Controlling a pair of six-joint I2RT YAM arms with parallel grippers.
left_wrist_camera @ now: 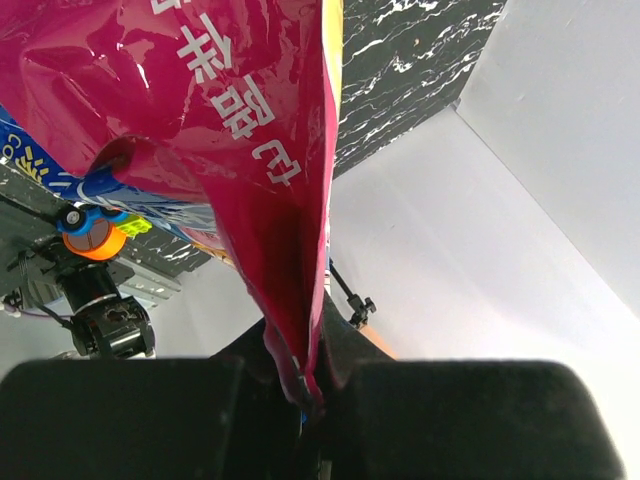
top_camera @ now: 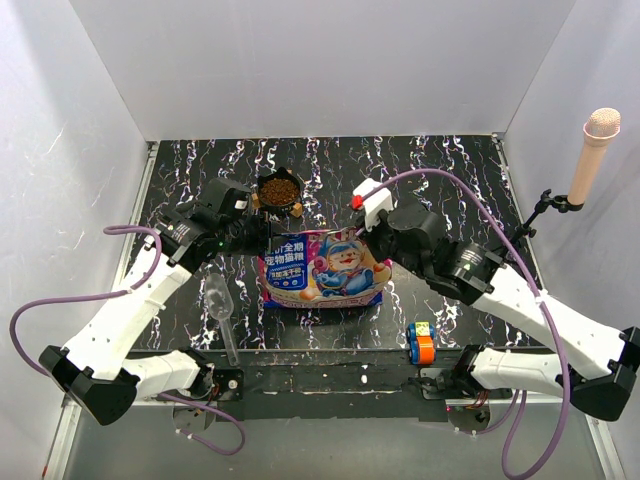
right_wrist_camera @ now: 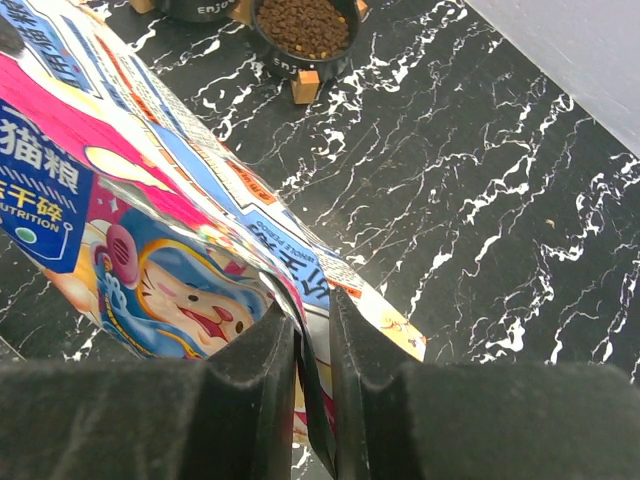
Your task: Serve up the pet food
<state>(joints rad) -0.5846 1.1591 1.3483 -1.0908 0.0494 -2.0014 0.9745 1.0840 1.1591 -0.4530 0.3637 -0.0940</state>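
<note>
The glossy magenta-and-blue pet food bag (top_camera: 325, 265) stands in the middle of the black marble table, held at its top left corner. My left gripper (top_camera: 262, 240) is shut on its left edge; the left wrist view shows the magenta film (left_wrist_camera: 230, 110) pinched between my jaws (left_wrist_camera: 308, 395). My right gripper (top_camera: 375, 232) is part open around the bag's right edge (right_wrist_camera: 130, 200), with the film folded between the jaws (right_wrist_camera: 313, 360). Dark-brown kibble fills a black bowl (top_camera: 279, 190) behind the bag, also seen in the right wrist view (right_wrist_camera: 305, 25).
A clear plastic scoop (top_camera: 222, 308) lies on the table left of the bag. Colourful toy blocks (top_camera: 420, 343) sit at the near right, also in the left wrist view (left_wrist_camera: 92, 232). A microphone on a stand (top_camera: 592, 150) is by the right wall. White walls enclose the table.
</note>
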